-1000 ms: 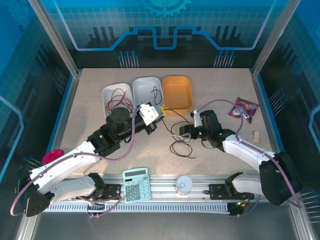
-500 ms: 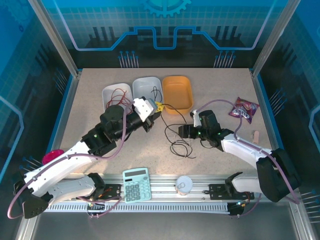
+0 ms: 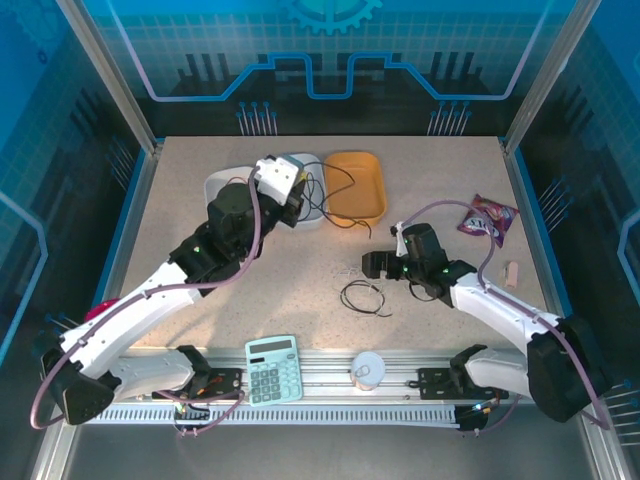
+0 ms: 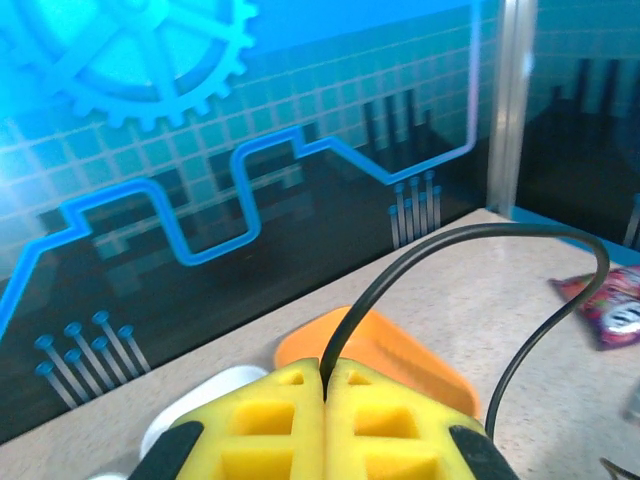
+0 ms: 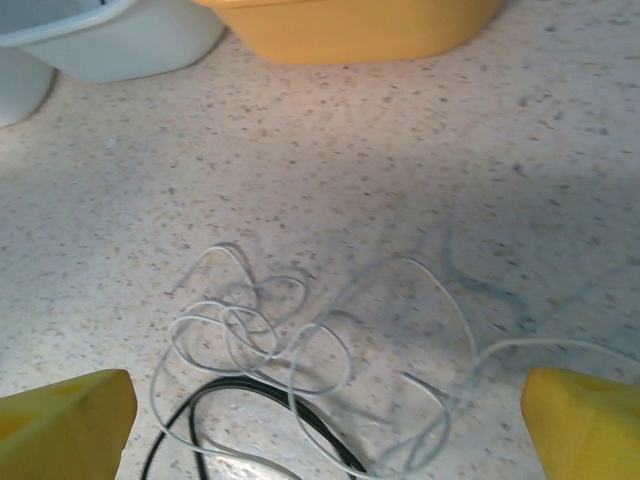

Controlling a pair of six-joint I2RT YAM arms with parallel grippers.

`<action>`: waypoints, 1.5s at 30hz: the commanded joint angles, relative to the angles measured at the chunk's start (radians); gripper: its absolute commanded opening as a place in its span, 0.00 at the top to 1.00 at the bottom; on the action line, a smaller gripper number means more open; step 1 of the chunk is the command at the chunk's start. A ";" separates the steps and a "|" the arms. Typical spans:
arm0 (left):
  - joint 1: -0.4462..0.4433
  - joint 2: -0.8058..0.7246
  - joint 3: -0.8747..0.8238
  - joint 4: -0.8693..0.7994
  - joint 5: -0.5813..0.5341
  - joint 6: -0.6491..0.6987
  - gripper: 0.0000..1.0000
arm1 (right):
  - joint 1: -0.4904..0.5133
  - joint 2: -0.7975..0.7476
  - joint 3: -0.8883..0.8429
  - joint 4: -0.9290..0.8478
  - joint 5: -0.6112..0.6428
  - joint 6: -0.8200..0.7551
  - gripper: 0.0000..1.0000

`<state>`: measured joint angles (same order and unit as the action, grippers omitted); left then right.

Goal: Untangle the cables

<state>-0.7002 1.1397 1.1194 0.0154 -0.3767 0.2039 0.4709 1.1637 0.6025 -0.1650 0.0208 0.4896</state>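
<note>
Jaws of L gripper pinch black cable; white cable lies betw. spread R gripper jaws

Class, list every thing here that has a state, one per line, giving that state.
left claw, shut on black cable
black cable, pinched and lifted, arcing free
right claw, open above table
white cable, loose tangle lying on table
black loop, lying on table, overlapping white cable

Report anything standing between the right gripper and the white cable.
Nothing visible does. The white cable lies on the bare table, ahead of the open right gripper. A black cable loop crosses its near side.
</note>
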 commanded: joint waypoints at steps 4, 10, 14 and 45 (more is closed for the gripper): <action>0.095 0.060 0.073 -0.033 -0.098 -0.097 1.00 | -0.020 -0.109 0.034 -0.143 0.132 0.019 0.00; 0.213 0.144 0.092 -0.044 -0.065 -0.218 1.00 | -0.056 -0.217 0.015 -0.188 0.169 0.055 0.00; 0.263 0.234 0.134 -0.066 -0.057 -0.218 1.00 | -0.097 -0.298 -0.027 -0.169 0.171 0.068 0.00; 0.392 0.759 0.524 -0.496 0.138 0.176 1.00 | -0.189 -0.446 -0.087 -0.179 0.131 0.130 0.00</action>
<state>-0.3279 1.8587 1.5997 -0.4450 -0.2642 0.2905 0.2977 0.7074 0.4747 -0.3191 0.1646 0.6029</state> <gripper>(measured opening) 0.051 0.996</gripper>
